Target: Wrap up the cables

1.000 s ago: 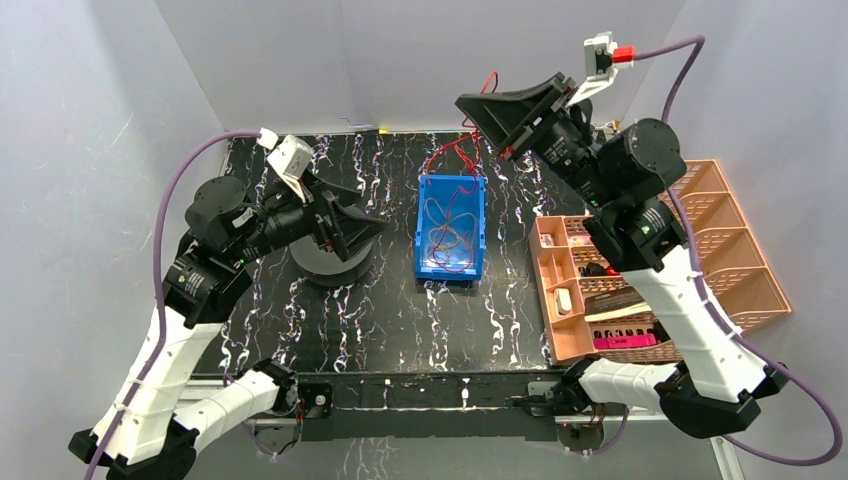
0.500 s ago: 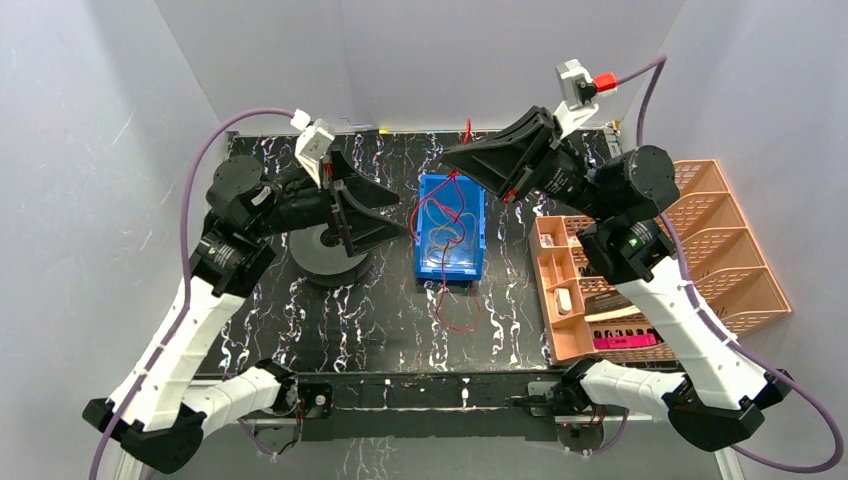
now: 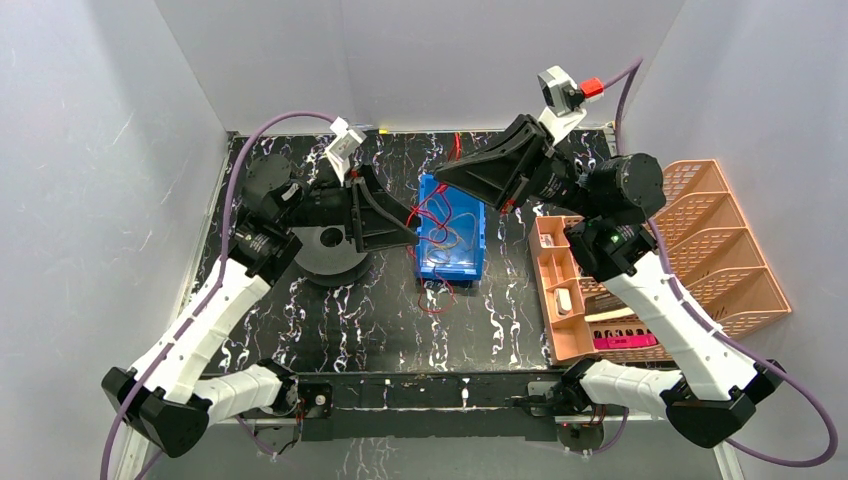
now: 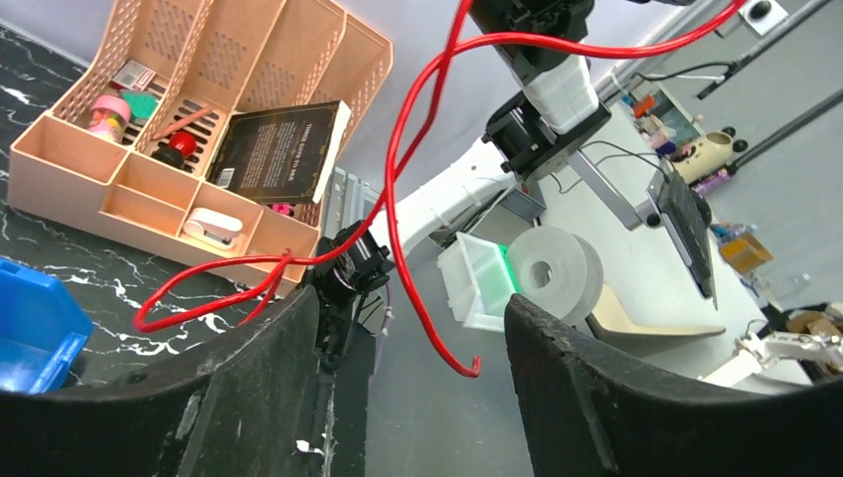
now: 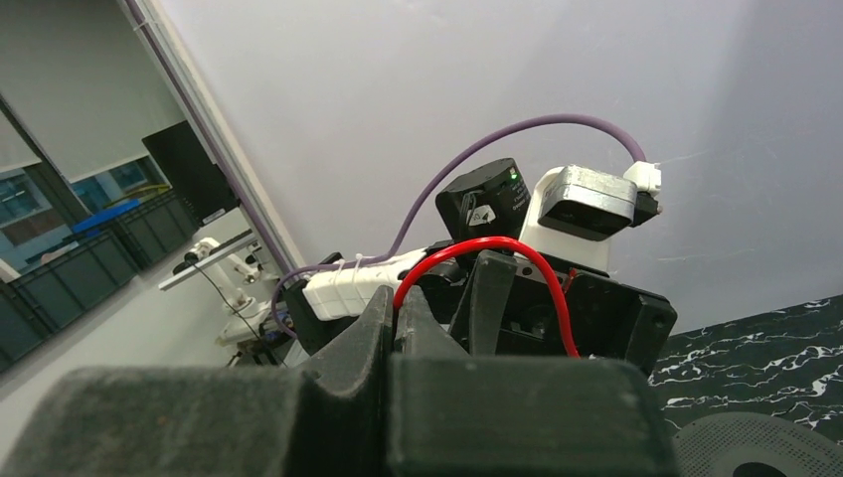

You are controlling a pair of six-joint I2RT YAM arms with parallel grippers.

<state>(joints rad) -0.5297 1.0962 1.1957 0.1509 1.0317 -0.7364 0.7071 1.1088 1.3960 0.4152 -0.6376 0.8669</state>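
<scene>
Right hand [image 5: 393,310], pinched shut on the red cable [image 4: 388,199], holds it raised over the blue bin [image 3: 483,230], where the other cables [image 3: 452,240] lie. Left hand [image 4: 413,303], fingers well apart, straddles the strand, apparently without contact. It should close squarely on the strand before winding begins.

over bin: left gripper [image 3: 403,222] and right gripper [image 3: 440,180] tip to tip above blue bin [image 3: 450,272] far-left corner, tight gap
between them: red cable [image 5: 482,240] hangs from right's closed jaws, through left's wide gap
bin right: bare table strip before peach organizer [image 3: 690,290], passable
bin front: red loop hanging above table
bin left: black disc [image 3: 325,262] under left arm, blocks low approach
</scene>
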